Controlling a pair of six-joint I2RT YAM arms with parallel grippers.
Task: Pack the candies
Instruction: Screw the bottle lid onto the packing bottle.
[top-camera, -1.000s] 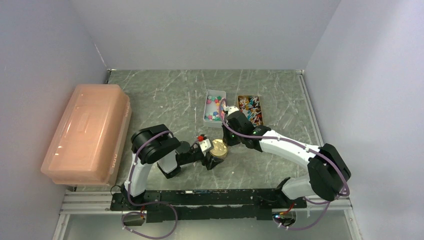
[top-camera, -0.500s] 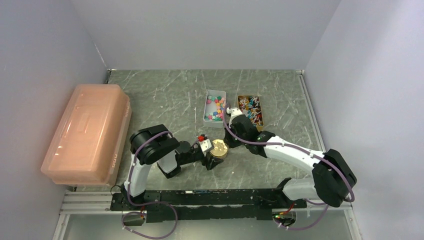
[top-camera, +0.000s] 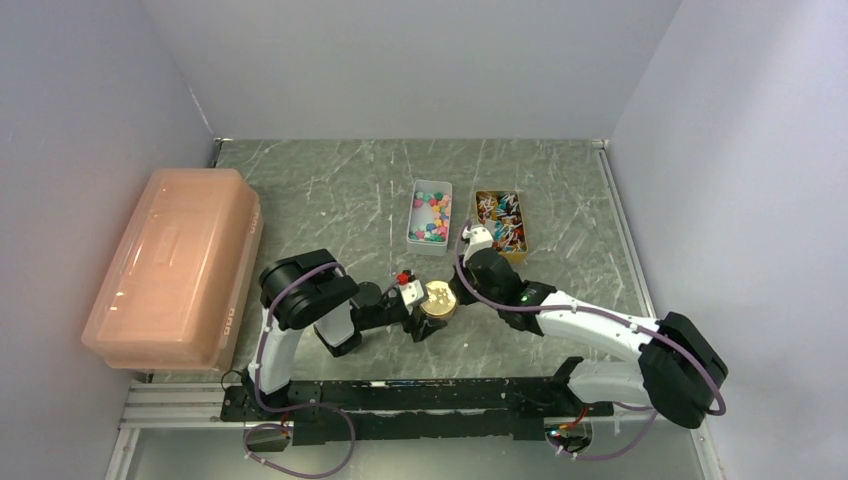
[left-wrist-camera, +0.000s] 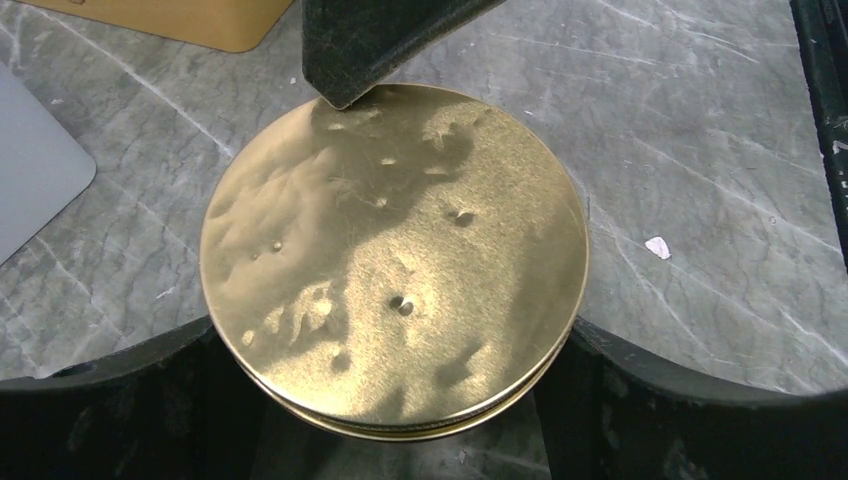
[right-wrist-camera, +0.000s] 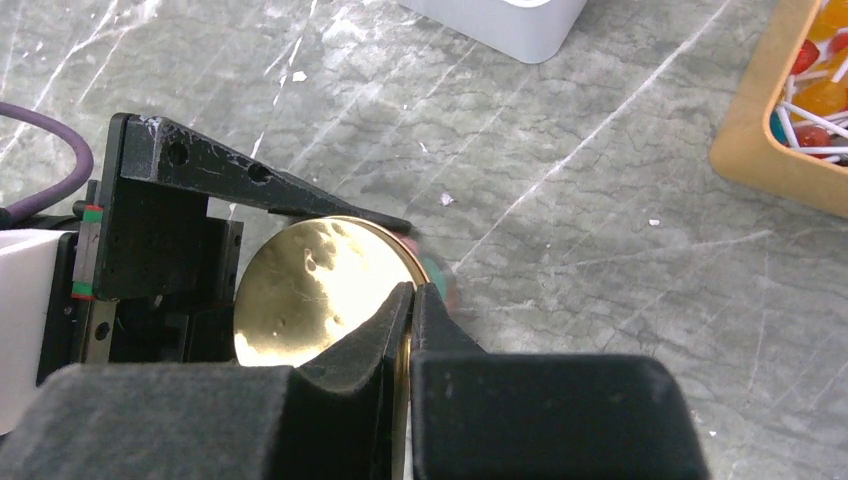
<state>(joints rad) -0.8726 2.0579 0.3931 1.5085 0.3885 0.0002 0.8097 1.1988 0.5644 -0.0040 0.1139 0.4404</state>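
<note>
Top external: candies (top-camera: 431, 214) in near-far tray (top-camera: 425, 246)

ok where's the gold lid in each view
top external: gold lid mid-table
left wrist: gold lid fills the centre
right wrist: gold lid left of centre, low
shared landmark: tan tray, top left in left wrist, right edge in right wrist

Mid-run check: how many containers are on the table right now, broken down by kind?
Open trays: 2 (white tray of candies, tan tray)
Gold-lidded jar: 1
Pink lidded bin: 1
Total: 4
</note>
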